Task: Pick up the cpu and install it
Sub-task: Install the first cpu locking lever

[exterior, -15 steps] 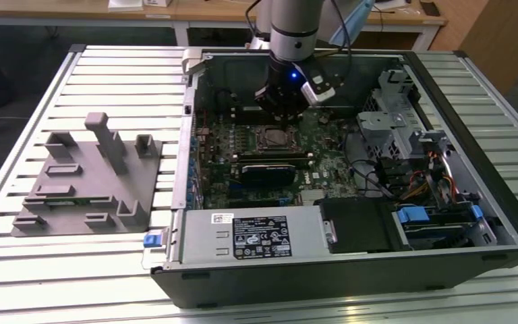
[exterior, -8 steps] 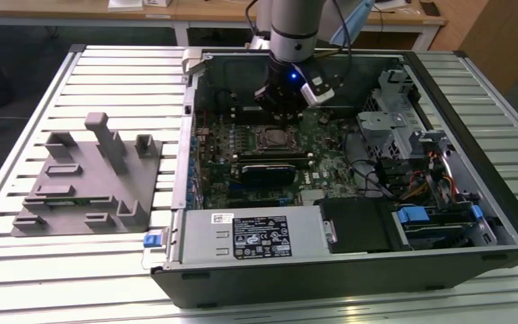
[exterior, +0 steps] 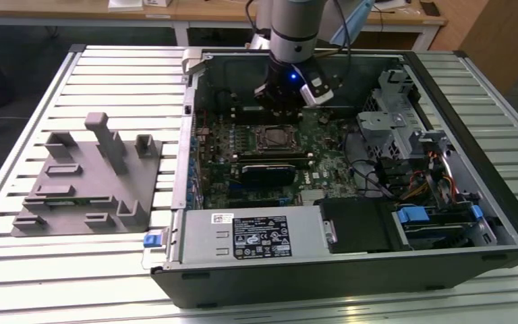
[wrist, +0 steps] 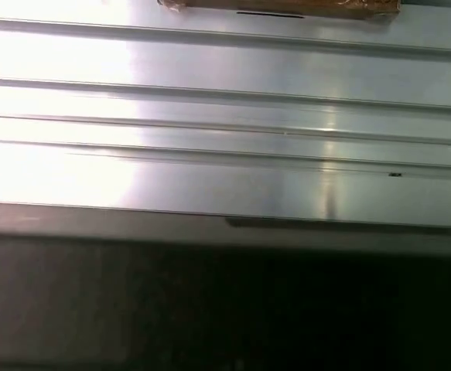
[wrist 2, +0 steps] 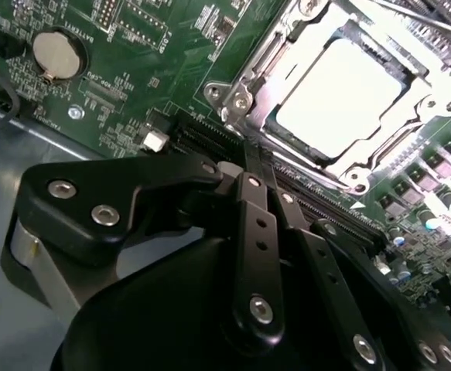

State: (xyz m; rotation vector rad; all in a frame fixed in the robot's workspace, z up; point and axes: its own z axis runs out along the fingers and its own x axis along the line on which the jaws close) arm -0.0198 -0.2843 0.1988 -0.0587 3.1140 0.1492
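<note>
The cpu (wrist 2: 337, 97) lies flat inside the black-framed socket (wrist 2: 240, 97) on the green motherboard (wrist 2: 144, 46), its pale metal top bright with glare in the second wrist view. The socket's metal frame surrounds it on all sides, and nothing is touching its top face. Near the socket, farther along the board, a round coin battery (wrist 2: 55, 54) sits in its holder.

The tool (wrist 2: 248, 158) hangs just beside the socket, over the dark slots next to it. Its black fingers (wrist 2: 257, 232) lie pressed together to a narrow tip, clenched with nothing between them.

In the exterior view the socket (exterior: 277, 137) sits near the middle of the open computer case (exterior: 349, 277), and the arm (exterior: 293, 34) comes down into the case just behind it, with the tool (exterior: 282, 108) above the board's rear edge. In front of the socket lies a dark expansion card (exterior: 272, 172), and beyond that the power supply box (exterior: 250, 236) against the case's front wall. A grey fixture (exterior: 83, 182) with upright blocks stands close beside the case, to the exterior view's left, on the ribbed metal tabletop (exterior: 25, 270).
</note>
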